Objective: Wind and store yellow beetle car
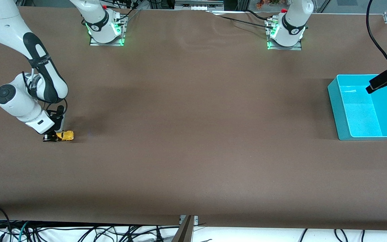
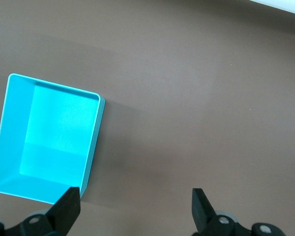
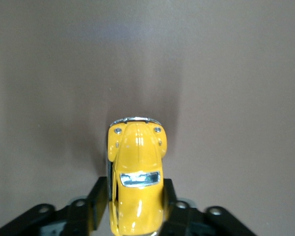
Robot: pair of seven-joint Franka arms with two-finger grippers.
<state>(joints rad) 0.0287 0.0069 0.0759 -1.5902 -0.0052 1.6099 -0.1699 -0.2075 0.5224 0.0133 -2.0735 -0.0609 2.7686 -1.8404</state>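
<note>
**Yellow car between right gripper's fingers; left gripper open over bin**

Front view: the yellow beetle car (image 1: 66, 135) is seen on the brown table (image 1: 193, 151) at the right arm's end, wheels down, long axis along the table's length, one end pointing toward the teal bin (image 1: 335, 101). The car's other end is hidden by the right gripper (image 1: 53, 137), which is lowered to the tabletop from a steeply bent arm. The left gripper (image 1: 381, 81) is cut off at the frame edge, held above the bin; its arm is mostly out of frame.

Left wrist view: the left gripper's fingertips (image 2: 68, 204) are spread wide, nothing between them; the bin (image 2: 95, 142) lies below, interior bare.

Right wrist view: the car (image 3: 136, 172) is flanked by both fingers (image 3: 99, 201), hood pointing away from the wrist. Rear cut off. Whether the pads press or only flank the body cannot be told.
</note>
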